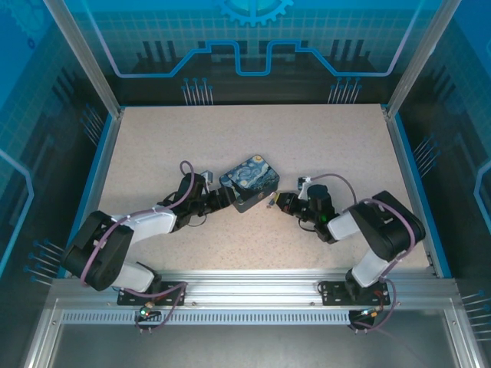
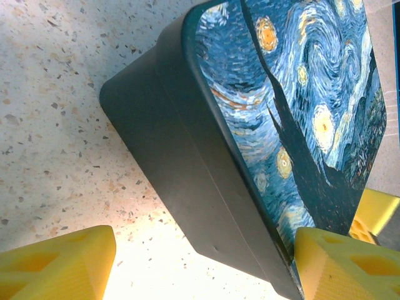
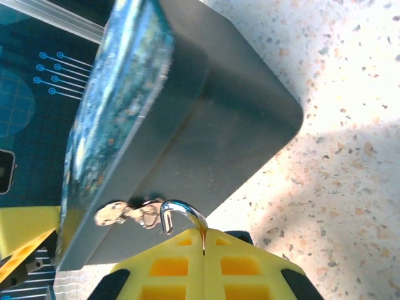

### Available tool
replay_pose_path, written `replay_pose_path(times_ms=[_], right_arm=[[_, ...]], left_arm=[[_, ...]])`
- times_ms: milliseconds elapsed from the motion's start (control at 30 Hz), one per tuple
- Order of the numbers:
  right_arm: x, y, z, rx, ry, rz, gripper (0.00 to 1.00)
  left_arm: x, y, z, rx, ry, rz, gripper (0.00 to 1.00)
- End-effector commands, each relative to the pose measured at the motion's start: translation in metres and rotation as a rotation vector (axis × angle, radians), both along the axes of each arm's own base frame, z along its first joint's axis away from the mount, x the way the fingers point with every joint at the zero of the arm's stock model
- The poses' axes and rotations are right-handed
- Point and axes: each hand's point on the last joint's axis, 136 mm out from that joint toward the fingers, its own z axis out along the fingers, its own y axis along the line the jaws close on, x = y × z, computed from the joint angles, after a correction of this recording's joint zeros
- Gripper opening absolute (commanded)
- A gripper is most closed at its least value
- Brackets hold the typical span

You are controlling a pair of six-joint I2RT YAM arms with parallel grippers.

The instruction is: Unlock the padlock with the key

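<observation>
My right gripper point(image 3: 204, 240) is shut on the padlock, whose silvery shackle point(image 3: 181, 212) curls out from between the yellow fingers; the padlock's body is hidden below them. Left of the shackle, a small pale metal clasp lies blurred against the tin's dark side. From above, the right gripper point(image 1: 280, 203) points at the blue Starry-Night tin point(image 1: 249, 182) from the right. My left gripper point(image 2: 200, 269) is open, with the tin's near corner point(image 2: 206, 206) between its yellow fingers point(image 2: 56, 262). In the top view the left gripper point(image 1: 222, 195) meets the tin's left side.
The speckled tabletop point(image 1: 230, 138) lies open behind and beside the tin. Blue walls and metal posts point(image 1: 84, 61) fence the table. The aluminium rail point(image 1: 253, 287) with both arm bases runs along the near edge.
</observation>
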Motion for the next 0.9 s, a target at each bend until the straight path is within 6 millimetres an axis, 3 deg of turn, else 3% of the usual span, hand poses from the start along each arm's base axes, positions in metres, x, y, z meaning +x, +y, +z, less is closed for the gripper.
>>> replay_pose_path(times_ms=[0, 333, 567, 733, 867], right_arm=[[-0.005, -0.010, 0.008, -0.095, -0.021, 0.022, 0.00], [-0.049, -0.018, 0.054, -0.315, -0.022, 0.178, 0.00], [-0.087, -0.019, 0.071, -0.424, 0.041, 0.301, 0.00], [-0.108, -0.014, 0.064, -0.597, 0.137, 0.389, 0.00], [-0.111, -0.001, 0.057, -0.660, 0.185, 0.426, 0.00]], left_arm=[[0.004, 0.013, -0.014, 0.049, 0.033, 0.026, 0.76], [0.029, 0.034, -0.017, 0.079, 0.027, 0.056, 0.76], [0.056, 0.042, -0.014, 0.058, 0.009, 0.047, 0.76], [0.070, 0.043, 0.012, -0.018, -0.079, 0.054, 0.76], [0.067, 0.049, 0.041, -0.009, -0.154, 0.066, 0.76]])
